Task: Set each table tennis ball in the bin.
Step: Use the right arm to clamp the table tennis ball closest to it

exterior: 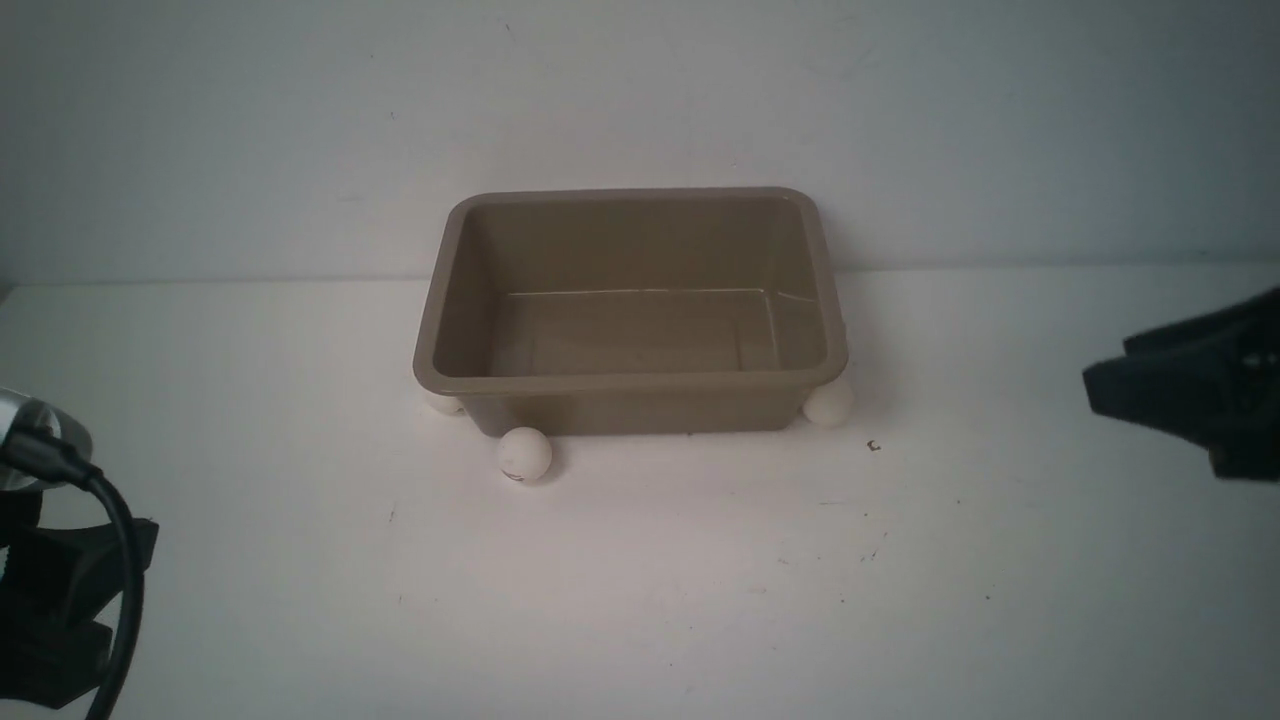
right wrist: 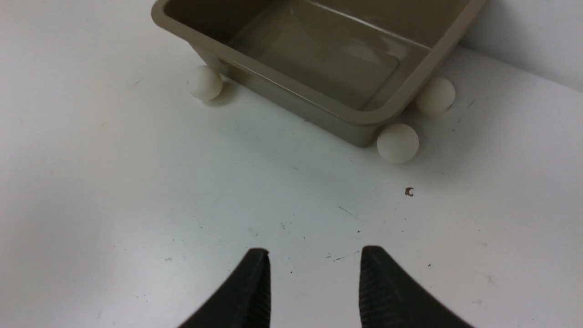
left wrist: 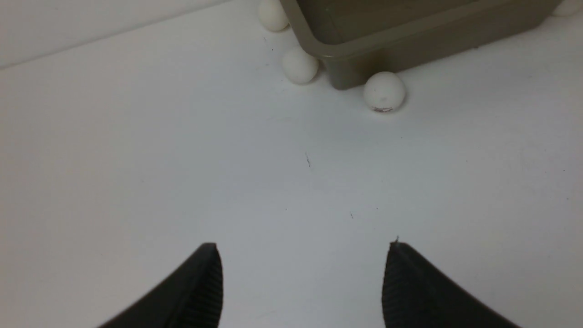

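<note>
The taupe bin stands at the middle of the white table with nothing inside it. Five table tennis balls lie against its outside: one by the front left corner, two tucked under the left rim, two at the front right corner. The left wrist view shows the bin and balls. The right wrist view shows the bin and balls. My left gripper is wide open near the front left. My right gripper hovers at the right, jaws narrowly apart and empty.
A white wall rises just behind the bin. A small dark speck lies on the table in front of the bin's right corner. A black cable hangs over my left wrist.
</note>
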